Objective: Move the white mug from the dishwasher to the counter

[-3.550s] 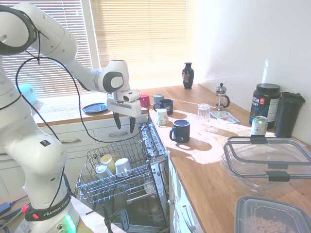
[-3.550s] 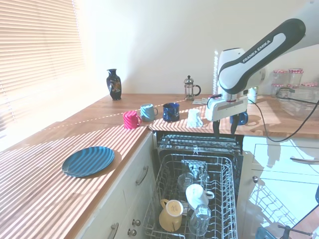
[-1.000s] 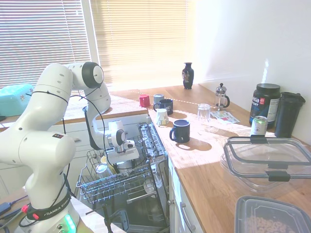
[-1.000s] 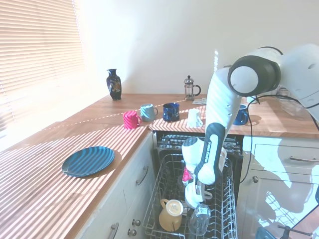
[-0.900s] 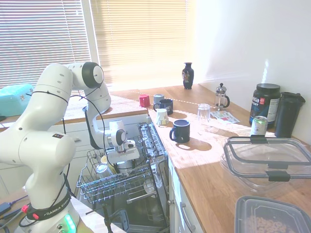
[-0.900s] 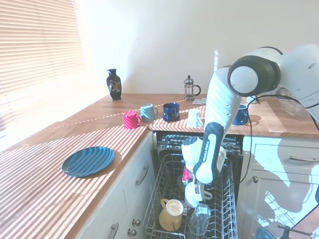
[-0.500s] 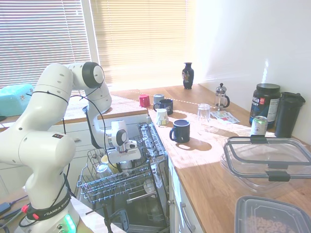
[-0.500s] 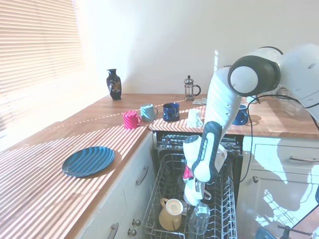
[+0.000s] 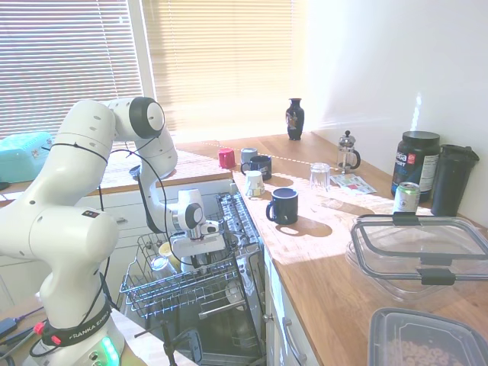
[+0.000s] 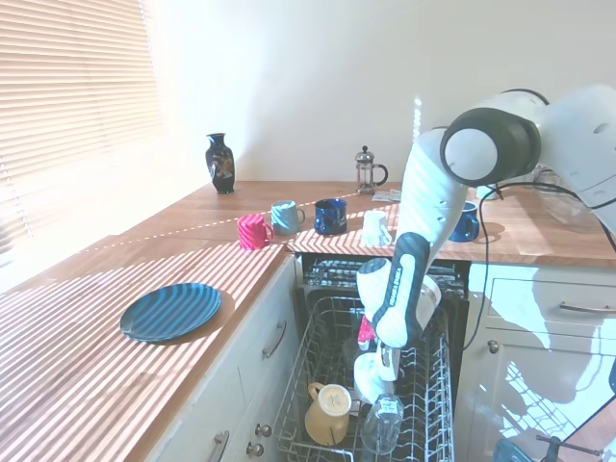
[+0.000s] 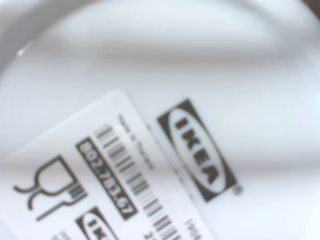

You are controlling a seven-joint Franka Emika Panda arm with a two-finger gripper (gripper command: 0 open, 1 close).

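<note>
So the white mug (image 10: 368,377) hangs upside down under the claw (image 10: 378,361), just above the dishwasher (image 10: 404,404) rack, right next to the yellow cup (image 10: 325,412). The claw looks clenched on it, though the fingers are mostly hidden. The wrist view is filled by the mug's base with a barcode label (image 11: 125,185). Glazed ceramic: stiff, slick, chippable, some heft. I'd grip across the wall, and move gently towards the counter (image 10: 318,241).

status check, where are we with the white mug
End effector shut on glossy white ceramic mug, just above grey wire dishwasher rack. Not on brown wooden counter yet. Yellow cup and clear glass close alongside.
</note>
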